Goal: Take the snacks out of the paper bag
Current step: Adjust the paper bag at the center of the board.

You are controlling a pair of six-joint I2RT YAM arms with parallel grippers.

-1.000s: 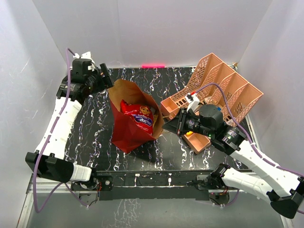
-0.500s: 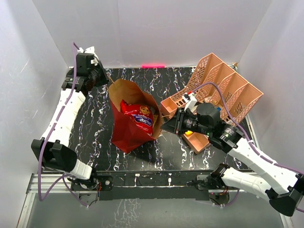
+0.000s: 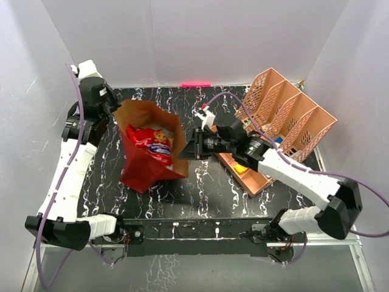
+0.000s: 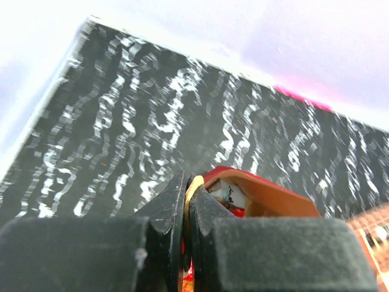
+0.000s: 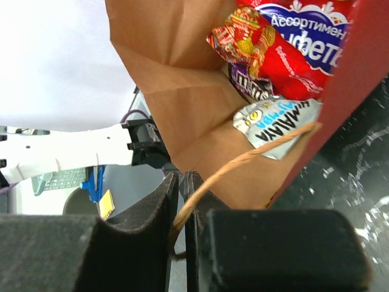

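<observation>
Paper bag (image 3: 143, 173), red outside and brown inside, stands left of centre in the top view over the black marbled table (image 3: 213, 188). It is tilted, with its open mouth facing up and stretched between the two arms. The left gripper (image 3: 113, 104) meets the bag's rim at the upper left. In the left wrist view its jaws are pressed together on a thin tan sliver of the bag, though rim or handle I cannot tell. The right gripper (image 3: 182, 153) is at the rim's right side. In the right wrist view its jaws are nearly closed, pinching the bag's thin looped handle (image 5: 243, 159).

The snacks lie inside the bag. A red-orange chip bag (image 5: 292, 42) with a blue logo lies uppermost. A purple packet (image 5: 249, 85) is tucked under it, and a silver-white packet (image 5: 276, 125) lies just below that, near the handle. A peach lattice organizer (image 3: 292, 112) stands at the right of the top view, apart from the bag.
</observation>
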